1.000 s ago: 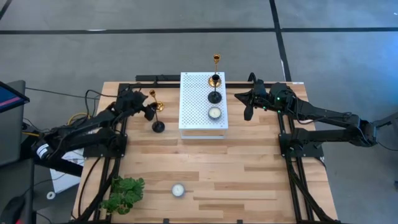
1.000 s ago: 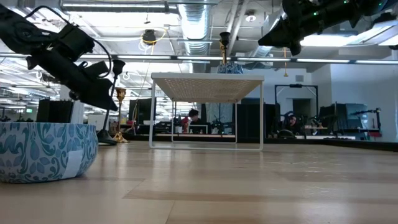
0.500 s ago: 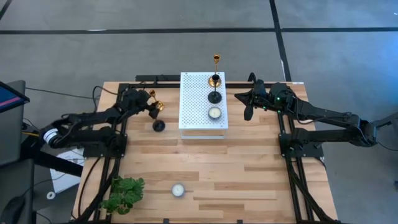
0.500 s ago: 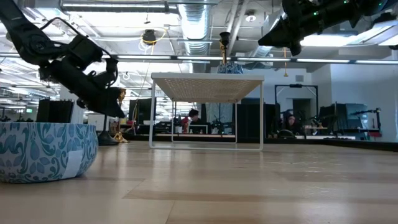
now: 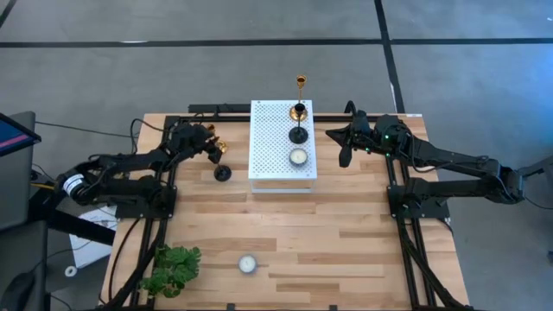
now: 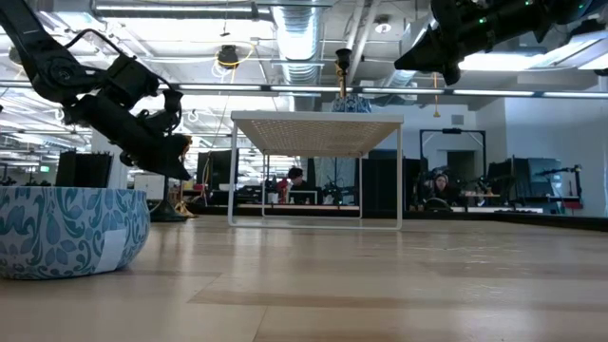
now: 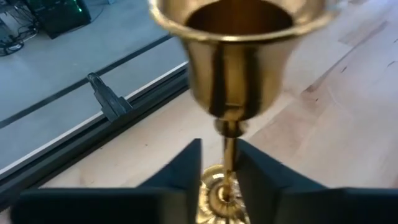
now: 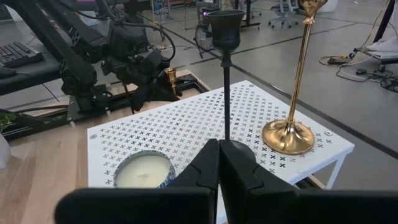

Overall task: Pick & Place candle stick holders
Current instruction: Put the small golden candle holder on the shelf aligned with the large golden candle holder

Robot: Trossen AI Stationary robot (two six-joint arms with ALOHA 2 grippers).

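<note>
A gold candle stick holder (image 7: 239,56) stands on the wood table just left of the white perforated stand (image 5: 263,142). My left gripper (image 5: 210,149) is open around it. A black holder (image 5: 222,173) stands on its round base close by, toward the near edge. On the stand, another gold holder (image 8: 287,134) and another black holder (image 8: 225,37) stand upright on their bases. My right gripper (image 5: 345,154) hangs shut above the table, right of the stand, holding nothing. My left gripper has the gold holder's thin stem (image 7: 229,146) between its two fingers (image 7: 261,174), below the cup and above the round base (image 7: 219,198). The fingers come slanting down from the table's left and lie across the stem. The holder stands upright on the table.
A candle in a blue patterned tin (image 5: 298,156) sits on the stand's near end. Another such tin (image 5: 248,263) lies near the front edge, with a green plant (image 5: 171,269) to its left. People sit in the room behind (image 6: 296,180).
My left gripper has come down and gone toward the stand, onto the gold holder's stem. The holder has stayed upright in its place.
</note>
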